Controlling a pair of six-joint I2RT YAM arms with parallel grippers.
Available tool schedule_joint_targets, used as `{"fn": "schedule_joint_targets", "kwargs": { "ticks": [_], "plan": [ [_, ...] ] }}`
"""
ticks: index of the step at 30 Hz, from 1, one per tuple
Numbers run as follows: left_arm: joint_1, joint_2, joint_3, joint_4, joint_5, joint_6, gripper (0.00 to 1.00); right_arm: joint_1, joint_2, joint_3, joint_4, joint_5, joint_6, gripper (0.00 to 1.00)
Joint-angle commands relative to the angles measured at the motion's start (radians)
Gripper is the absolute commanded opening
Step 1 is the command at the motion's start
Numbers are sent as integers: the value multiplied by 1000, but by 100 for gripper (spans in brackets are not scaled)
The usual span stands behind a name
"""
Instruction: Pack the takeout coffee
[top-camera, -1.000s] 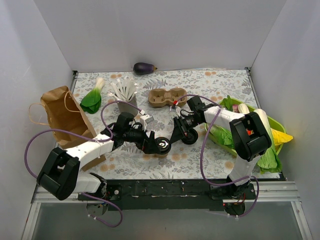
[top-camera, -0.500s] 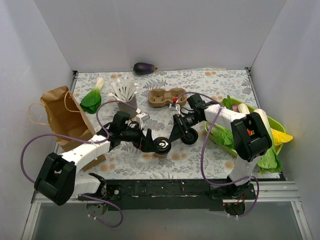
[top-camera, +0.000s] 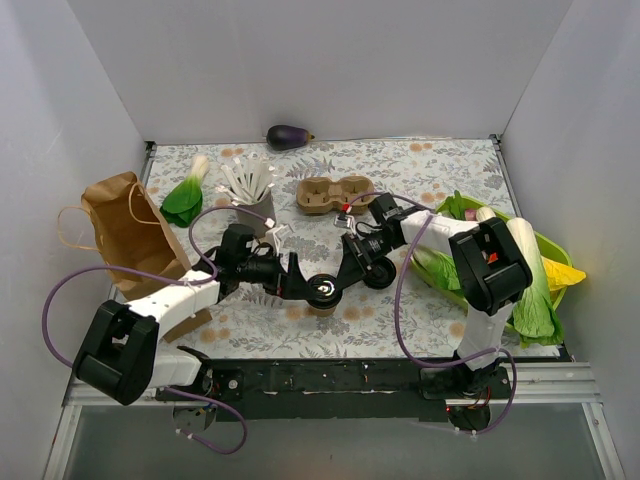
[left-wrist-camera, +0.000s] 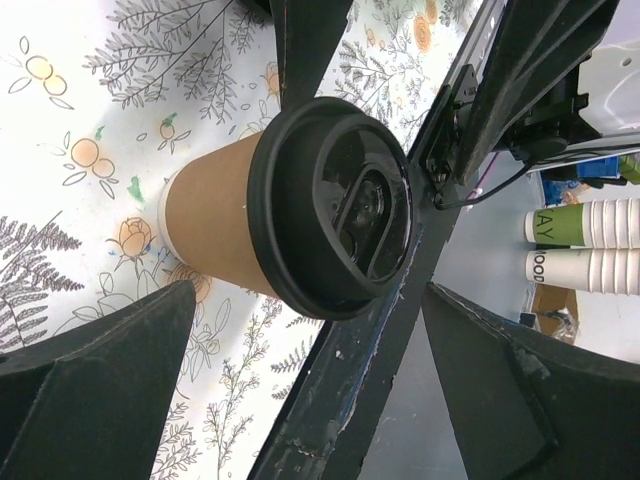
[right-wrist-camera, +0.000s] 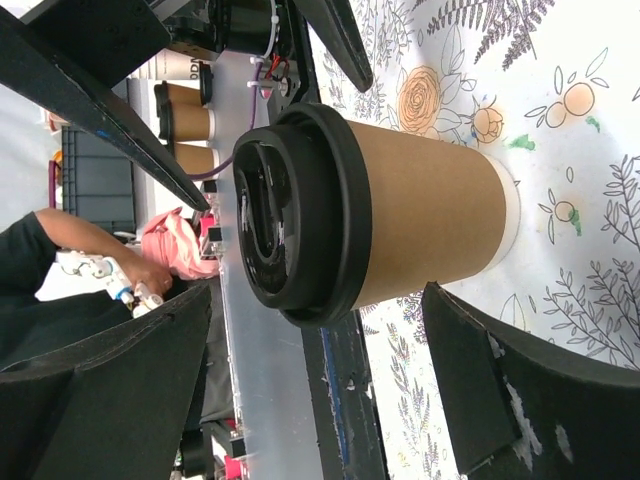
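The takeout coffee (top-camera: 322, 294) is a tan paper cup with a black lid, standing upright on the flowered table cloth near the front middle. My left gripper (top-camera: 306, 284) reaches it from the left and my right gripper (top-camera: 341, 277) from the right. Both are open, with their fingers to either side of the cup and gaps showing. The left wrist view has the cup (left-wrist-camera: 215, 228) just past my open left gripper (left-wrist-camera: 310, 292). Seen from the right wrist, the cup (right-wrist-camera: 425, 228) lies beyond my open right gripper (right-wrist-camera: 318, 298). Neither one grips it.
A brown two-well cardboard carrier (top-camera: 335, 193) sits behind the cup. A grey cup of white sticks (top-camera: 250, 195) and a bok choy (top-camera: 185, 198) stand at back left, a brown paper bag (top-camera: 130, 232) at the left. An eggplant (top-camera: 288, 136) lies by the back wall. A green basket (top-camera: 553, 250) of vegetables is at the right.
My right gripper has opened and let go of the cup, which stays standing. My left arm has shifted a little toward the cup.
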Motion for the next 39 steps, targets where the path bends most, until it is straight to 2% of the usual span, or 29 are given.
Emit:
{"fn": "schedule_joint_targets", "kwargs": {
  "ticks": [1, 18, 28, 39],
  "plan": [
    [12, 3, -21, 25, 23, -13, 98, 24, 18, 24, 27, -34, 17, 93],
    [45, 73, -60, 79, 40, -21, 98, 38, 112, 28, 64, 34, 56, 83],
    [49, 139, -55, 94, 44, -7, 97, 38, 126, 23, 28, 132, -42, 77],
    [60, 205, -41, 95, 32, -2, 96, 38, 152, 40, 16, 235, -59, 71]
  ]
}}
